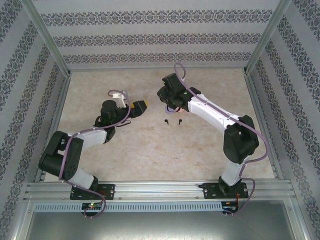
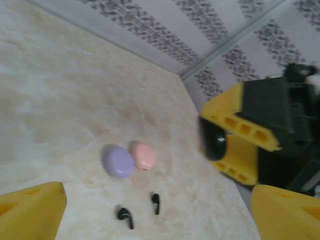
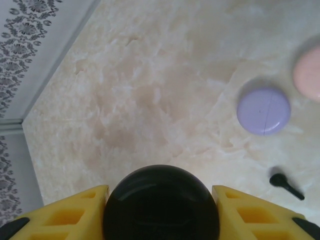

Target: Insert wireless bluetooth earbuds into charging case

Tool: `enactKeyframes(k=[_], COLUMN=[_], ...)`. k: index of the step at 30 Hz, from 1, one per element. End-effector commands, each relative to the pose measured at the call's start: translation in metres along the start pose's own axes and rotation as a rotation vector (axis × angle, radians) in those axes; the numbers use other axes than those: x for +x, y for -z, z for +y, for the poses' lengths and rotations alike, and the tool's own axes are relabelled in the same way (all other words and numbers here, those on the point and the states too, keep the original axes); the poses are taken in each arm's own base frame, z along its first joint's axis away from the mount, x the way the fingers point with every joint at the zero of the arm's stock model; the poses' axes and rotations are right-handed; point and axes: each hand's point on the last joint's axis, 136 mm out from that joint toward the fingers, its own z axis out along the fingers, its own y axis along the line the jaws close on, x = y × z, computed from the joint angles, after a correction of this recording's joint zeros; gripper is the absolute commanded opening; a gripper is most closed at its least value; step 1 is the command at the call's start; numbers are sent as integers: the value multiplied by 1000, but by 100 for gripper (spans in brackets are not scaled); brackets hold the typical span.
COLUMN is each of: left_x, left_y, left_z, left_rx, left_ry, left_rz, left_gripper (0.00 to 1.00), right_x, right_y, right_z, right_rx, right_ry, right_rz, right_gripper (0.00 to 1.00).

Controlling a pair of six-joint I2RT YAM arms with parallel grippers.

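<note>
Earbuds (image 2: 125,216) (image 2: 156,202), two black; cases (image 2: 119,162) (image 2: 143,155) (image 3: 161,205), three

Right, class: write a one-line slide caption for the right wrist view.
Right tool grips black case; lilac case, pink case and black earbud lie beyond.

No words, brands, numbers or signs can be read on anything in these views.
</note>
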Motion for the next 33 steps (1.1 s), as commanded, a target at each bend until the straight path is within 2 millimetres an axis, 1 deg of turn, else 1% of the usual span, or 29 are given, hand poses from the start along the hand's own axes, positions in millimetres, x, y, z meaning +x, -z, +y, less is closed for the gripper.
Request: enactKeyframes(k=[1,8,11,18,24,33], left_x=[-14,3,7,11,10,10], left_y=[-15,-43,-51,-62,-70,-77], left_z=[-36,-44,-48,-51,-52,-47], left_rx=[124,179,202,219,235,235], left_ry=[-87,-73,-67,-58,-41,-25], left_rz=[-40,5,14,17,8,-3], left_gripper=[90,72,68,65,61,48], right_x=[-4,1,2,4,4,5], right_y=[11,13,14,13,14,14], right_z=[14,17,19,22,26,27], right_rx=[-85,-100,-108,-119,-130,-137], right_ry=[-139,-164,-168,-165,-164,-164], right_rz=[-16,3,9,26,30,37], right_gripper=[27,26,26,26,26,26])
